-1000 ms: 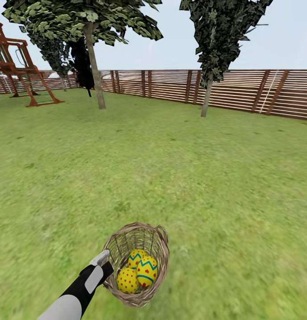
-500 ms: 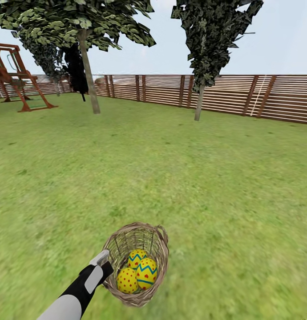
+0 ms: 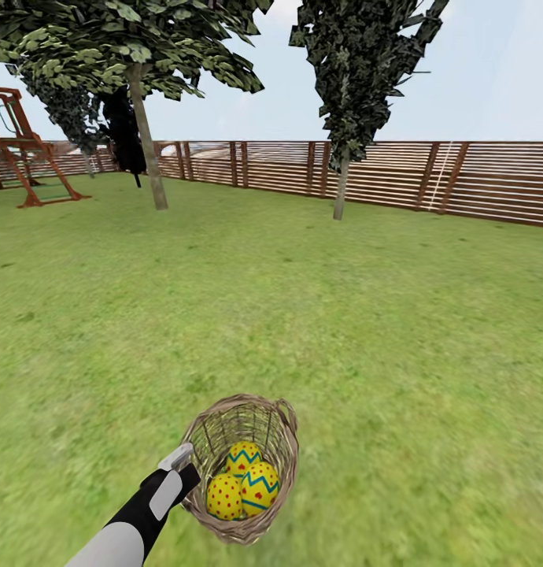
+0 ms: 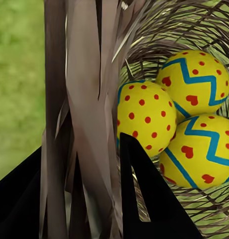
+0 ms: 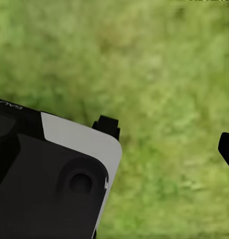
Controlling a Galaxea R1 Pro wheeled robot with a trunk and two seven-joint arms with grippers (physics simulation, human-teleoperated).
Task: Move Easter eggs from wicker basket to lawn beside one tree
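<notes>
I see three yellow eggs (image 3: 242, 482) in a brown-grey wicker basket (image 3: 281, 441): one covered in red dots, the other two banded with blue-green zigzags and red marks that read as small hearts through my left wrist camera. The lawn (image 3: 382, 315) is mottled green. The fence (image 3: 492, 179) is brown slats, the play set (image 3: 24, 150) reddish-brown. My left arm (image 3: 138, 516) is black and light grey. The tree (image 3: 145, 134) has a grey-beige trunk and green leaves.
</notes>
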